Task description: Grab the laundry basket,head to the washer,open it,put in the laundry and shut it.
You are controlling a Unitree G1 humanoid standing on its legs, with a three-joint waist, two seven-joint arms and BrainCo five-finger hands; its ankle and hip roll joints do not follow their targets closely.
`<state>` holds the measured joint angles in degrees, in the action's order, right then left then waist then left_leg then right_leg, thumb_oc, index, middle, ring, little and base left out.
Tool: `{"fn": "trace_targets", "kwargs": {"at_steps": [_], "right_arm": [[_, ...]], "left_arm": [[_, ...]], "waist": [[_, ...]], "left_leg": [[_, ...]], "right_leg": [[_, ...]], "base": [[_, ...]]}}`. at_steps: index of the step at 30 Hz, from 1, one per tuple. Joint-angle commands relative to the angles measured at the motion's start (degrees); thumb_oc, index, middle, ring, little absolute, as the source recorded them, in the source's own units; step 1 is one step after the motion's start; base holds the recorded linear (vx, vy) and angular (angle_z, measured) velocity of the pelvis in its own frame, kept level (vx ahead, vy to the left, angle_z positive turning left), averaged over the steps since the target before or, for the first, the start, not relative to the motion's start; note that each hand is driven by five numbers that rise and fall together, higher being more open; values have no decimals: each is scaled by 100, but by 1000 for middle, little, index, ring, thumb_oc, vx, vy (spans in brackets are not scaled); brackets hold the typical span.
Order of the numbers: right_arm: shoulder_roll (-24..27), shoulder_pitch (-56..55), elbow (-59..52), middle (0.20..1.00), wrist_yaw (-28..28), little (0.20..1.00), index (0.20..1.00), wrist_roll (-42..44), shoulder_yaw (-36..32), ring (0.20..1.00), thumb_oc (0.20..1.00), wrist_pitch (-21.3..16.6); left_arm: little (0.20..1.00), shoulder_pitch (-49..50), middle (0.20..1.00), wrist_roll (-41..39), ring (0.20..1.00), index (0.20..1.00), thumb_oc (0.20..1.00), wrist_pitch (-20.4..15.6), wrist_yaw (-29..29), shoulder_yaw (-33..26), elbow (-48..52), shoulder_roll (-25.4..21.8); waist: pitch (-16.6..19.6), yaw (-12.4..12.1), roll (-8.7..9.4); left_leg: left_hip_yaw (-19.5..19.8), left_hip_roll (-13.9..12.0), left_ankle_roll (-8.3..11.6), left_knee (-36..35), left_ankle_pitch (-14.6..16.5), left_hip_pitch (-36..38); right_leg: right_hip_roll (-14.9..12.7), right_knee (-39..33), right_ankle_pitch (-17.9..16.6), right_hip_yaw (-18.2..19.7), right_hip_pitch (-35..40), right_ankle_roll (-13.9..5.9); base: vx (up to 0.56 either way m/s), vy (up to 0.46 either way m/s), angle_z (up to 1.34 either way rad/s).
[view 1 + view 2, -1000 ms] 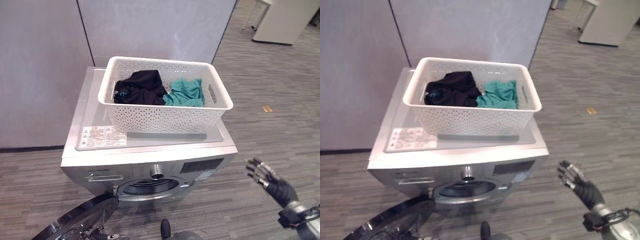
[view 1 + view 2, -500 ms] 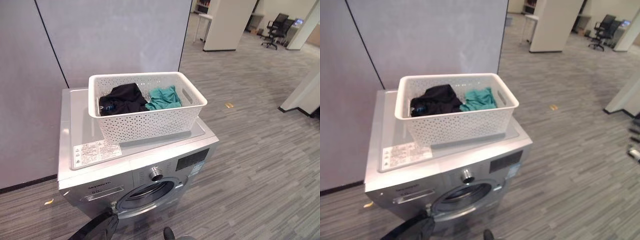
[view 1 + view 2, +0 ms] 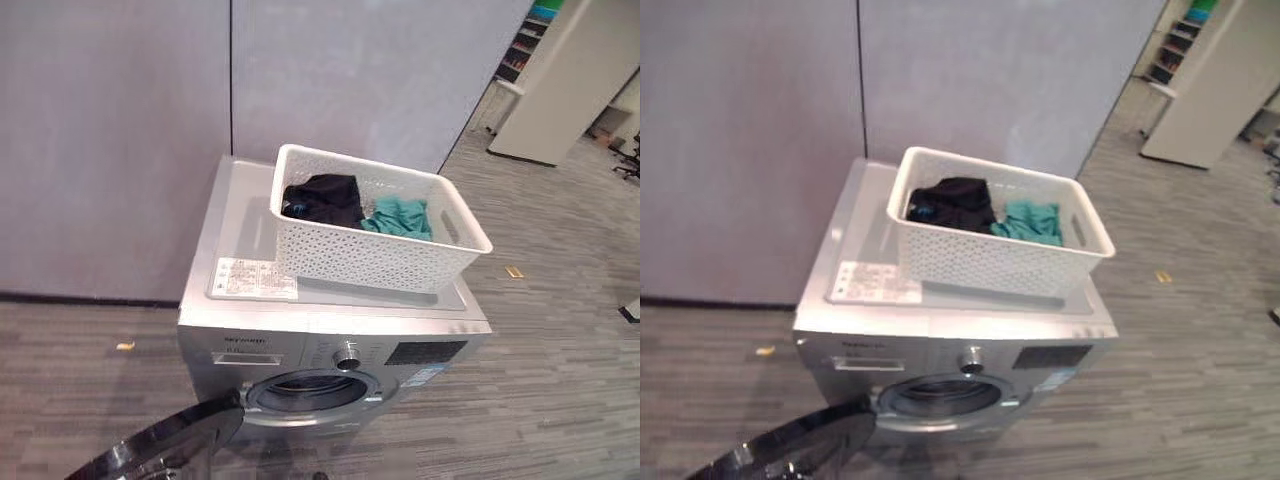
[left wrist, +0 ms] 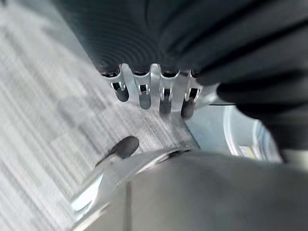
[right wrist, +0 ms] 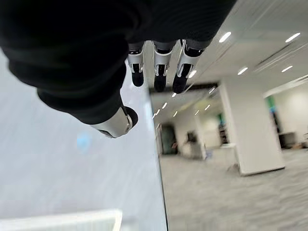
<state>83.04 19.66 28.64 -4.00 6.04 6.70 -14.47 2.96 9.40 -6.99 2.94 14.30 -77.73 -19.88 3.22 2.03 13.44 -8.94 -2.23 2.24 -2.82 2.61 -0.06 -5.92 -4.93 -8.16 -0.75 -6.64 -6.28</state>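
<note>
The white perforated laundry basket stands on top of the silver washer, toward its right side. Inside lie a black garment and a teal one. The washer's round door hangs open at the lower left, baring the drum opening. My left hand is low over the striped floor, fingers relaxed and holding nothing. My right hand is raised before the grey partition, fingers straight and empty, with the basket's white rim below it.
A grey partition wall stands right behind the washer. Grey striped carpet spreads to the right, toward a white pillar. A small yellow scrap lies on the floor left of the washer.
The camera has swung, so the whole picture shifted. My right hand, seen at the lower right one second ago, has left the eye views. Basket and washer stay put.
</note>
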Motion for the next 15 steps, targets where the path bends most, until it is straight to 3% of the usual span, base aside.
{"fn": "trace_targets", "kwargs": {"at_steps": [1,4,8,15], "right_arm": [[688,776,6,1000,-155,1000,1000,-324,-20,1000,1000,130],[811,1565,273,1000,-453,1000,1000,-354,1078,1000,1000,208],[592,1853,259,1000,-495,1000,1000,-475,1543,1000,1000,249],[255,1829,18,1000,-530,1000,1000,-384,1698,1000,1000,228]], "left_arm": [[1000,-74,1000,-46,1000,1000,1000,128,56,74,-442,149],[1000,-70,1000,-199,1000,1000,1000,169,161,21,-476,166],[1000,-96,1000,-257,1000,1000,1000,156,158,4,-470,159],[1000,-260,1000,-476,1000,1000,1000,101,100,75,-316,166]], "waist": [[-345,-296,-254],[-481,-373,-274],[-623,-435,-312],[-700,-517,-291]], "left_leg": [[341,-251,75,-216,-424,-366],[597,-271,148,-218,-568,-673],[779,-238,150,-218,-610,-829],[952,-180,129,-218,-637,-978]], "right_leg": [[85,180,296,-40,-41,-171],[45,176,316,-347,-129,-146],[8,191,340,-508,-166,-139],[-36,218,399,-647,-184,-128]], "base": [[-39,-28,52],[0,-26,48],[46,2,32],[20,-4,3]]}}
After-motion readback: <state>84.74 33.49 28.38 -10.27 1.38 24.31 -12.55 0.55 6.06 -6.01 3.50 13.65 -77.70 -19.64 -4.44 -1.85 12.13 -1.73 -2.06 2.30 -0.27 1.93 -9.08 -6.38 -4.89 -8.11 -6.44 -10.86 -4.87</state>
